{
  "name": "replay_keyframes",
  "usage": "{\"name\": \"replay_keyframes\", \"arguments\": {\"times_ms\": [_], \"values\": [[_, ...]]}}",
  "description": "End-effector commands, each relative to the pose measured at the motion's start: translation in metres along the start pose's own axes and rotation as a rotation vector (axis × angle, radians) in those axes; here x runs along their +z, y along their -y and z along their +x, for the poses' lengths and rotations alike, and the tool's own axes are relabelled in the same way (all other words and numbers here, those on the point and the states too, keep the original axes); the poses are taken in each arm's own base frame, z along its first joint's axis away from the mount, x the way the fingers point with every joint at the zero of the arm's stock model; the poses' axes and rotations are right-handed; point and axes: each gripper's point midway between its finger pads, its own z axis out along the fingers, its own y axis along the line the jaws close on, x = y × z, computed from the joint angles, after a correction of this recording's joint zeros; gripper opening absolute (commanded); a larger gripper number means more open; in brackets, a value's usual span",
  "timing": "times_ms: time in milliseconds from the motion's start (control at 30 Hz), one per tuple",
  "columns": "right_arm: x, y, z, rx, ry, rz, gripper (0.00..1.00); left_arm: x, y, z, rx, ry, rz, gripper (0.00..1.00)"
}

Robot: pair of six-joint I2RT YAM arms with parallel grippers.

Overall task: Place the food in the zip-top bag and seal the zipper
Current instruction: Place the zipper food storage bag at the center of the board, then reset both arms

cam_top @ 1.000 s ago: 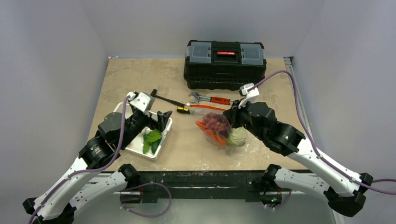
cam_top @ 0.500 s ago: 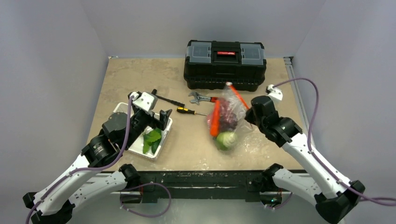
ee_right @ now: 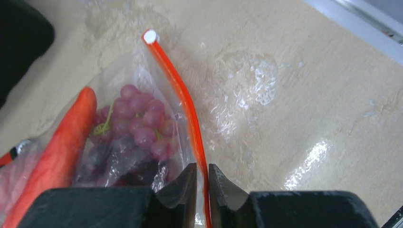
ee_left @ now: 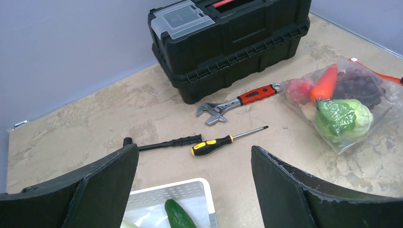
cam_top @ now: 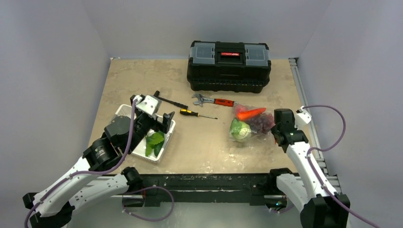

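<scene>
The clear zip-top bag [cam_top: 252, 124] lies on the table at the right and holds a pale-green cabbage [cam_top: 241, 130], an orange carrot [cam_top: 251, 113] and purple grapes [cam_top: 263, 122]. It also shows in the left wrist view [ee_left: 346, 103]. My right gripper [ee_right: 203, 175] is shut on the red-orange zipper [ee_right: 184, 102] at the bag's right end. My left gripper [ee_left: 195, 183] is open and empty above the white basket [cam_top: 134, 148], which holds a green cucumber [ee_left: 176, 215] and leafy pieces [cam_top: 155, 140].
A black toolbox [cam_top: 229, 59] stands at the back. A red-handled wrench [cam_top: 214, 100], a yellow-black screwdriver [cam_top: 196, 113] and a black-handled tool [cam_top: 169, 101] lie between the basket and the bag. A metal rail [cam_top: 309, 118] runs along the table's right edge.
My right arm swung the bag from the table's middle to the right and laid it down flat, still gripping the zipper. The left arm barely moved.
</scene>
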Motion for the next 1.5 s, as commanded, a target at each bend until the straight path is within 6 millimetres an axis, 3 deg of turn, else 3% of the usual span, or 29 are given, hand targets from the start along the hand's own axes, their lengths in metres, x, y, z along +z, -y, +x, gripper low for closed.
{"name": "replay_keyframes", "arguments": {"times_ms": [0,100,233,300,367,500,533,567,633,767,833,1000,1233,1367,1467], "values": [[-0.008,0.002,-0.038,0.117,0.167,0.004,0.18,-0.002,-0.005,-0.01,0.001,0.032,-0.022,0.87],[-0.019,0.005,-0.05,0.164,0.205,0.007,0.27,-0.003,-0.005,-0.01,-0.001,0.035,-0.021,0.87],[-0.052,-0.008,-0.087,0.142,0.298,-0.108,0.45,-0.005,-0.008,-0.011,-0.007,0.041,-0.033,0.87],[-0.077,-0.03,-0.106,0.141,0.319,-0.239,0.55,-0.006,-0.01,-0.012,-0.006,0.044,-0.038,0.87],[-0.1,-0.059,-0.111,0.103,0.298,-0.412,0.63,-0.007,-0.013,-0.013,-0.008,0.048,-0.051,0.87],[-0.147,-0.125,-0.088,-0.015,0.127,-0.817,0.69,-0.009,-0.021,-0.012,-0.009,0.052,-0.096,0.87],[-0.157,-0.136,-0.083,-0.052,0.097,-0.892,0.8,-0.01,-0.023,-0.012,-0.01,0.055,-0.107,0.87],[-0.168,-0.146,-0.077,-0.076,0.064,-0.964,0.86,-0.011,-0.026,-0.013,-0.011,0.057,-0.119,0.87],[-0.187,-0.157,-0.072,-0.111,0.039,-1.05,0.98,-0.013,-0.029,-0.013,-0.013,0.063,-0.137,0.87],[-0.229,-0.164,-0.073,-0.166,0.092,-1.13,0.99,-0.016,-0.036,-0.015,-0.019,0.079,-0.166,0.88],[-0.247,-0.161,-0.08,-0.173,0.108,-1.144,0.99,-0.019,-0.039,-0.016,-0.029,0.09,-0.182,0.88],[-0.269,-0.136,-0.111,-0.193,0.191,-1.065,0.99,-0.036,-0.054,-0.026,-0.114,0.133,-0.233,0.88],[-0.305,-0.063,-0.182,-0.079,0.537,-0.927,0.99,-0.085,-0.067,-0.052,-0.38,0.211,-0.197,0.9],[-0.321,-0.028,-0.199,0.005,0.676,-0.92,0.99,-0.106,-0.069,-0.073,-0.463,0.273,-0.146,0.92],[-0.322,-0.017,-0.205,0.022,0.709,-0.89,0.99,-0.115,-0.067,-0.078,-0.492,0.257,-0.11,0.92]]}}
